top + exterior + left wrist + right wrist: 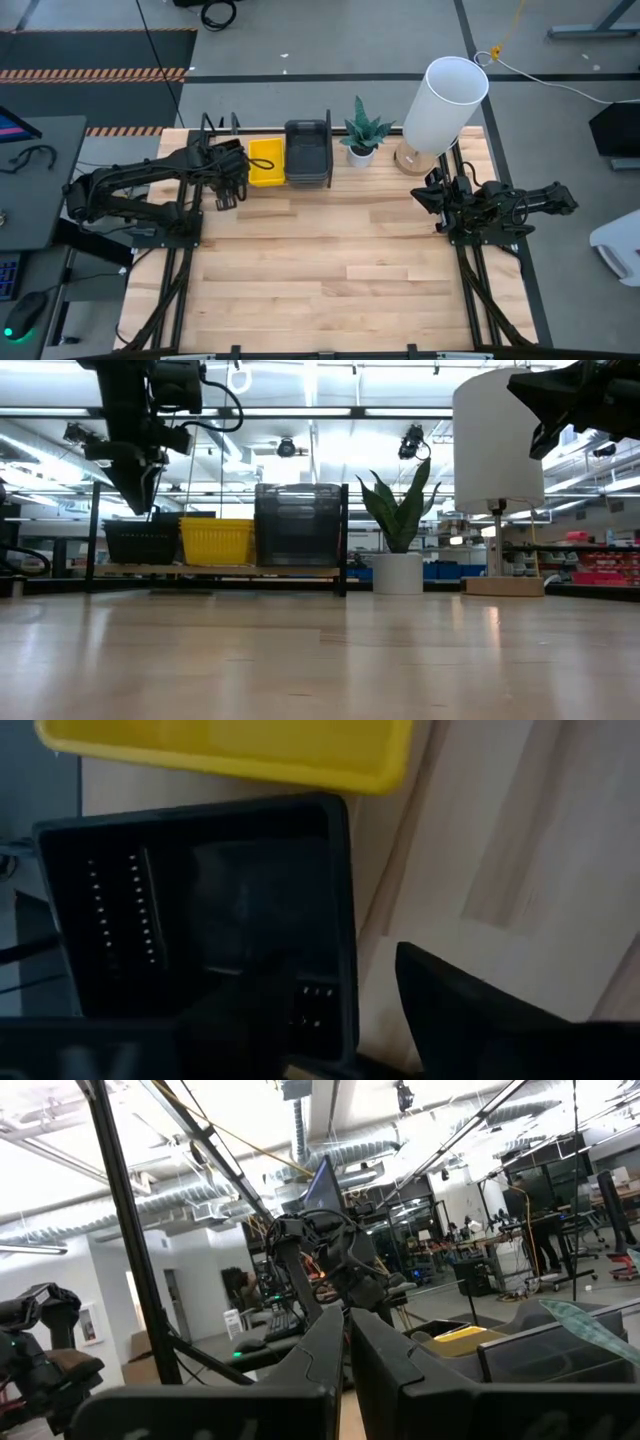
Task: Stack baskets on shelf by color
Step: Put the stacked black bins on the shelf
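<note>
A black slatted basket [140, 541] sits at the left end of the shelf [215, 570], with yellow baskets [216, 540] beside it and a taller stack of dark grey baskets [298, 523] at the right end. My left gripper [142, 495] hangs open just above the black basket [200, 910]. In the left wrist view [350, 1020] one finger stands over the basket's inside and the other outside its near wall, and they seem clear of it. My right gripper [432, 195] waits shut and empty at the table's right side, and also shows in the right wrist view [347, 1345].
A white plant pot [361, 153] with a green plant stands right of the shelf. A large white cylinder lamp [445, 100] on a wooden base stands at the far right. The bare wooden tabletop [330, 260] spreads toward the near edge.
</note>
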`<state>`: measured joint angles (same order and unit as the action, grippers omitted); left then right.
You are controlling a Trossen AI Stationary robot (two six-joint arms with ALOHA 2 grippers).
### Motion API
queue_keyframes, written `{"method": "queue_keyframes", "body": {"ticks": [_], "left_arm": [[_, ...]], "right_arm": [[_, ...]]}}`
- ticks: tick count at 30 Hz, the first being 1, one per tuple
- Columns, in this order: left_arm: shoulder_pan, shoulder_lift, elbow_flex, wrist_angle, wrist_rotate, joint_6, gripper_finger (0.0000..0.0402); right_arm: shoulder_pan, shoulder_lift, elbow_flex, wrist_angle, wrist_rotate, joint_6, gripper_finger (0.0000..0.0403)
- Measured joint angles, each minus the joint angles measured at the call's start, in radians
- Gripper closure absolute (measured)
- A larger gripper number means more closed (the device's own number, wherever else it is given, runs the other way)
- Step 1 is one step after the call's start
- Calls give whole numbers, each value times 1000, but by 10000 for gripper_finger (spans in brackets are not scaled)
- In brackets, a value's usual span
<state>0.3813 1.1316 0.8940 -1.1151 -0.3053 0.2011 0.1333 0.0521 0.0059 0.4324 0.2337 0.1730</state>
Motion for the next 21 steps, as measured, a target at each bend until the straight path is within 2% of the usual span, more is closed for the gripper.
{"method": "queue_keyframes", "body": {"ticks": [7,11,15,21], "left_arm": [[0,0,-2,-12,0,25,234],[0,0,-64,28,-5,20,240],[0,1,-120,37,-60,28,249],[0,0,-135,-5,-122,59,298]], "right_arm": [[0,0,0,0,0,0,376],[0,0,0,0,0,0,376],[0,0,0,0,0,0,376],[0,0,0,0,0,0,376]]}}
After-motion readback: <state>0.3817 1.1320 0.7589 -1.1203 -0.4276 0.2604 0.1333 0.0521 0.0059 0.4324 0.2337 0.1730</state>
